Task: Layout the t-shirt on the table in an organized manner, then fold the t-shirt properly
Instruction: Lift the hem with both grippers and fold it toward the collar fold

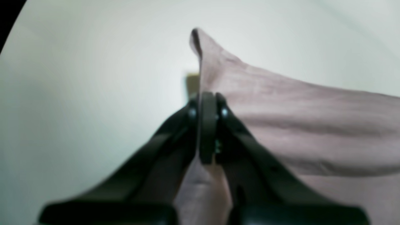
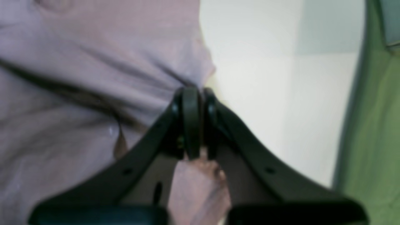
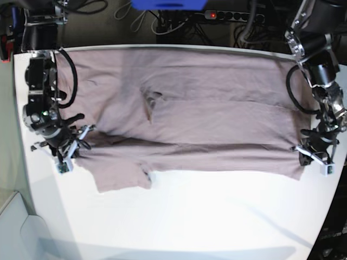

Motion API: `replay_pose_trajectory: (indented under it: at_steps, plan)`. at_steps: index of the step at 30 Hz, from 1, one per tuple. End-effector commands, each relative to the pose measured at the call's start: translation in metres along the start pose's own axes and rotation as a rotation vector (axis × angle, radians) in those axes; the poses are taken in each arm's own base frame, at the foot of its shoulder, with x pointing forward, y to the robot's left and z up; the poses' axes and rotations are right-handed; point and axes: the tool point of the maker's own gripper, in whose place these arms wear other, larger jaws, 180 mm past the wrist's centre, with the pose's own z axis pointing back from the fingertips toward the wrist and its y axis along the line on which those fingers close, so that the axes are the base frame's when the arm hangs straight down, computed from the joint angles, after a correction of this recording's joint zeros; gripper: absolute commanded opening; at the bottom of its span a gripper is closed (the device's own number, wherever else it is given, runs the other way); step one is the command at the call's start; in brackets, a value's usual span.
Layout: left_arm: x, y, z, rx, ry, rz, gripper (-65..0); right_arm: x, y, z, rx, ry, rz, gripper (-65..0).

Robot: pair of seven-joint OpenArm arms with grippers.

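The dusty mauve t-shirt (image 3: 190,114) lies stretched wide across the far half of the white table (image 3: 190,216), with creases and a small flap hanging toward the near side at lower left. My left gripper (image 3: 310,153), at the right in the base view, is shut on the shirt's right edge. In the left wrist view the left gripper (image 1: 207,101) pinches a raised fold of the t-shirt (image 1: 312,118). My right gripper (image 3: 73,143) is shut on the shirt's left edge. In the right wrist view the right gripper (image 2: 196,95) clamps bunched t-shirt (image 2: 93,62) cloth.
A power strip (image 3: 217,14) with a red light, cables and a blue object (image 3: 168,4) sit behind the table's far edge. The table's left edge runs close to my right gripper, with green floor (image 2: 375,131) beyond it.
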Motion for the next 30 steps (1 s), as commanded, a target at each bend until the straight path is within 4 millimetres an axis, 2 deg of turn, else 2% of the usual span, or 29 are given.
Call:
replay_pose_trajectory:
  at_steps: [1, 8, 12, 16, 19, 23, 25, 27, 30]
  plan:
    - [0.029, 0.008, 0.008, 0.012, -0.081, -0.012, -64.8, 0.015, -0.009, 0.008, -0.023, -0.054, 0.005, -65.0]
    - [0.045, -0.002, 0.034, -0.005, -0.121, -0.064, -64.8, 0.012, 0.006, 0.038, -0.021, -0.095, 0.040, -65.0]
    - [0.040, -0.007, 0.047, -0.025, -0.135, -0.059, -64.8, 0.009, 0.017, 0.057, -0.010, -0.114, 0.065, -65.0]
    - [0.039, 0.001, 0.067, -0.005, -0.166, -0.053, -64.8, 0.003, 0.029, 0.076, 0.002, -0.122, 0.091, -65.0]
    - [0.028, 0.005, 0.077, 0.006, -0.172, -0.020, -64.8, -0.008, 0.035, 0.087, 0.011, -0.107, 0.098, -65.0]
    - [0.012, 0.016, 0.087, 0.040, -0.160, 0.012, -64.8, -0.029, 0.022, 0.094, -0.023, -0.062, 0.072, -65.0]
    - [0.011, 0.020, 0.089, 0.049, -0.164, 0.018, -64.8, -0.031, 0.020, 0.095, -0.028, -0.056, 0.071, -65.0]
    - [0.003, 0.021, 0.092, 0.052, -0.147, 0.019, -64.8, -0.040, 0.018, 0.099, -0.021, -0.033, 0.086, -65.0]
    - [0.007, 0.015, 0.099, 0.036, -0.171, 0.017, -64.8, -0.049, 0.017, 0.102, -0.003, -0.015, 0.100, -65.0]
